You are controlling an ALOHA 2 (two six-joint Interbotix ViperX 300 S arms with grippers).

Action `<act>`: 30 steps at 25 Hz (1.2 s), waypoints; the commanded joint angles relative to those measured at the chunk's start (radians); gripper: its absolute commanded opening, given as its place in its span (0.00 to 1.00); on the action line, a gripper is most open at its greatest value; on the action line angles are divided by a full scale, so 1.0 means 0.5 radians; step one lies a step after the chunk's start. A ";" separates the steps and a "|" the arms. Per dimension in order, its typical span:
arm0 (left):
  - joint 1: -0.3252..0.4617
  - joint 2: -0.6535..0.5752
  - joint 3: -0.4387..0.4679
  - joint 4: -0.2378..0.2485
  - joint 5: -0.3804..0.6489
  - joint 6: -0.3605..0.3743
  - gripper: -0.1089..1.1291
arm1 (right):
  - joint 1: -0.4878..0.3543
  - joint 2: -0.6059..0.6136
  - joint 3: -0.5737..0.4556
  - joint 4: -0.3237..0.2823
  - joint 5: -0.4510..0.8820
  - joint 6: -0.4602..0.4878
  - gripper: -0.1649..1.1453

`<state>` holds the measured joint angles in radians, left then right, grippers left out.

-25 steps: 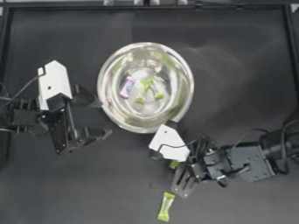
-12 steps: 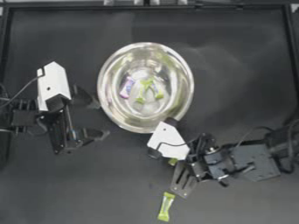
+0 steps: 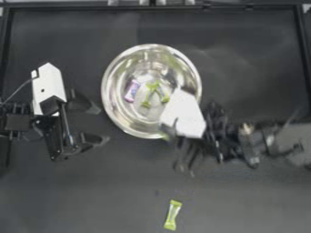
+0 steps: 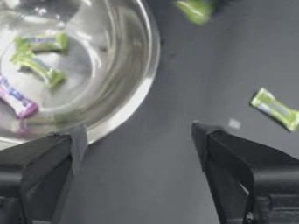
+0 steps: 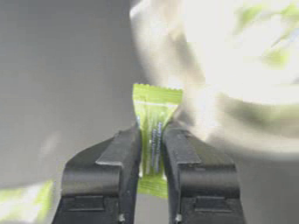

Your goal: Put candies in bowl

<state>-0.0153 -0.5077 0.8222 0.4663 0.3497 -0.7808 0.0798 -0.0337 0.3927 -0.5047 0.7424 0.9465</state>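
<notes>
A large, round, shiny silver metal bowl (image 3: 150, 90) sits a little above the middle of a dark table (image 3: 243, 54). Inside it lie small wrapped candies: one pink-purple sweet (image 3: 132, 90) and what look like two yellow-green ones (image 3: 153, 93), though glare on the metal makes an exact count uncertain.

The right gripper (image 5: 151, 144) is clenched on another yellow-green wrapped candy (image 5: 153, 127), which stands upright between the jaws with its twisted top poking out. In the top view this arm (image 3: 243, 141) reaches in from the right, and its white wrist block (image 3: 182, 114) overlaps the bowl's lower right rim. The arm appears smeared there, so its exact position over the rim is hard to judge.

One more yellow-green candy (image 3: 173, 215) lies alone on the table near the bottom edge, well apart from the bowl.

The left gripper (image 4: 137, 140) waits to the left of the bowl with its jaws released and wide apart, holding nothing.

The main risk is releasing too early: if the jaws open outside the rim, the candy falls to the table. A low approach could also knock the rim and shove the bowl.

There is open table above and to the right of the bowl. The last candy has free space all around it.
</notes>
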 commanded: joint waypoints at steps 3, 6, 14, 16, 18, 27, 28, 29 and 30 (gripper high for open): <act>-0.003 -0.040 -0.018 0.003 -0.009 0.006 0.91 | -0.258 -0.052 0.000 -0.083 -0.239 -0.015 0.52; 0.000 -0.043 -0.021 0.009 -0.006 0.009 0.91 | -0.380 -0.006 0.025 -0.107 -0.341 -0.034 0.52; -0.003 -0.043 -0.018 0.012 -0.006 0.009 0.91 | -0.595 0.212 0.009 -0.181 -0.522 -0.095 0.54; 0.000 -0.043 -0.018 0.009 -0.006 0.009 0.91 | -0.617 0.249 0.006 -0.199 -0.574 -0.107 0.58; 0.000 -0.046 -0.015 0.012 -0.006 0.009 0.91 | -0.626 0.258 0.006 -0.190 -0.629 -0.107 0.68; 0.000 -0.046 -0.006 0.012 -0.006 0.009 0.91 | -0.528 0.101 0.015 -0.196 -0.614 -0.138 0.88; 0.000 -0.046 -0.006 0.012 -0.006 0.009 0.91 | -0.491 0.061 0.018 -0.187 -0.595 -0.153 0.88; 0.000 -0.046 -0.006 0.012 -0.006 0.009 0.91 | -0.451 0.018 0.018 -0.181 -0.565 -0.172 0.88; 0.000 -0.046 -0.006 0.012 -0.006 0.009 0.91 | -0.390 -0.034 0.025 -0.169 -0.531 -0.206 0.88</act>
<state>-0.0153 -0.5077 0.8299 0.4694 0.3497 -0.7777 -0.1565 0.0184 0.4142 -0.5952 0.4602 0.8575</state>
